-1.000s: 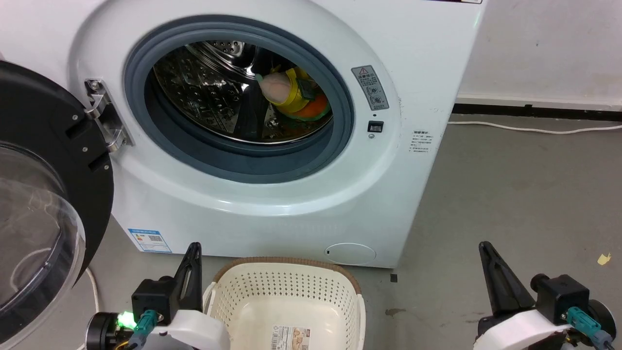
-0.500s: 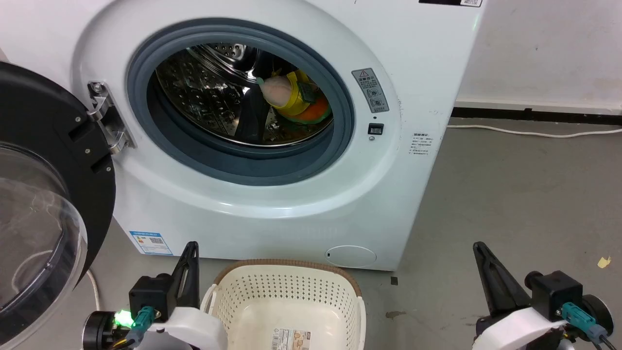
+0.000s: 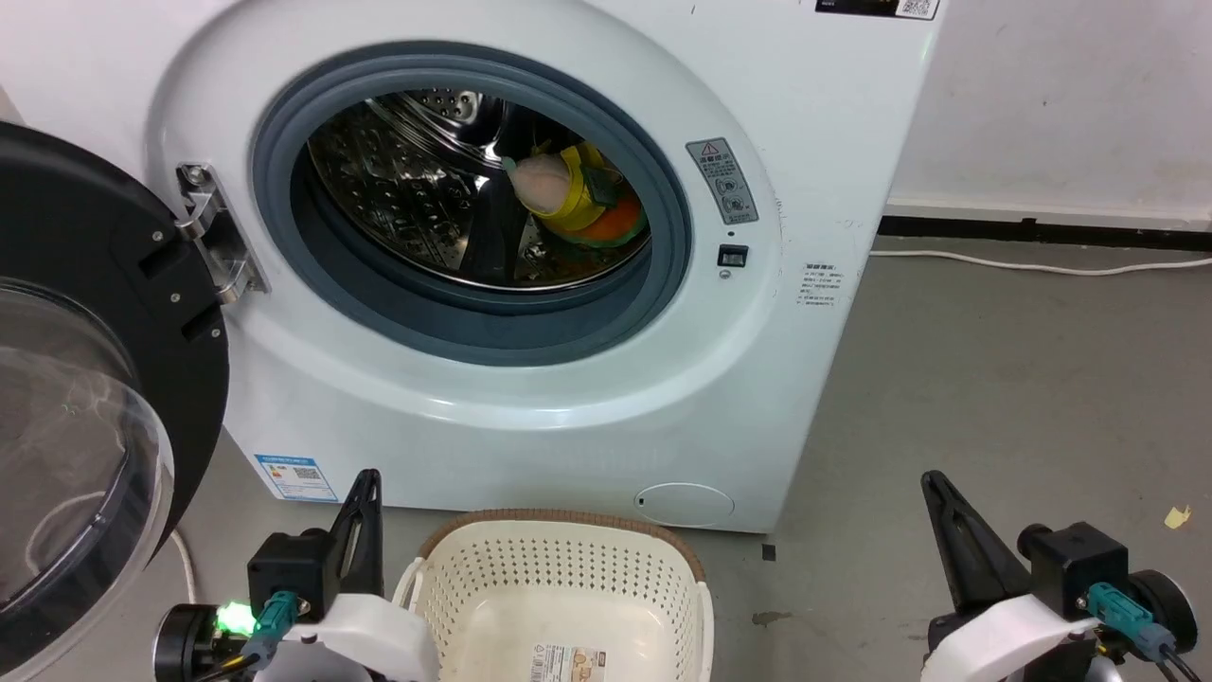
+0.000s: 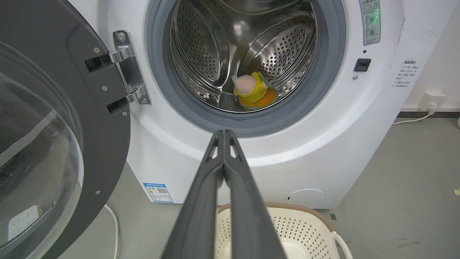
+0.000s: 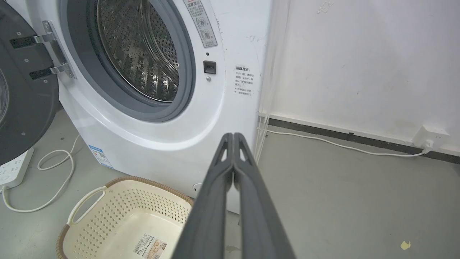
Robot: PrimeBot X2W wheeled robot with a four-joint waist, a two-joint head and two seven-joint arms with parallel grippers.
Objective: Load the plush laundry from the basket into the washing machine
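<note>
Squinting at the washing machine's (image 3: 530,417) unreadable warning label (image 3: 720,180), I see plush laundry (image 4: 253,91) in its drum (image 4: 201,54), basket (image 3: 559,559) before it, left gripper (image 4: 224,131) and right gripper (image 5: 233,134) closed; right wrist view adds a wall socket (image 5: 430,137).

The basket (image 3: 559,519) runs off the bottom edge of the head view, its near half lost; the open door (image 3: 95,246) is cut by the left edge; the orange plush (image 3: 620,220) lies mostly buried under the pink-and-yellow piece (image 3: 542,184); print on the warning sticker (image 3: 721,180) is too small to read from here.
</note>
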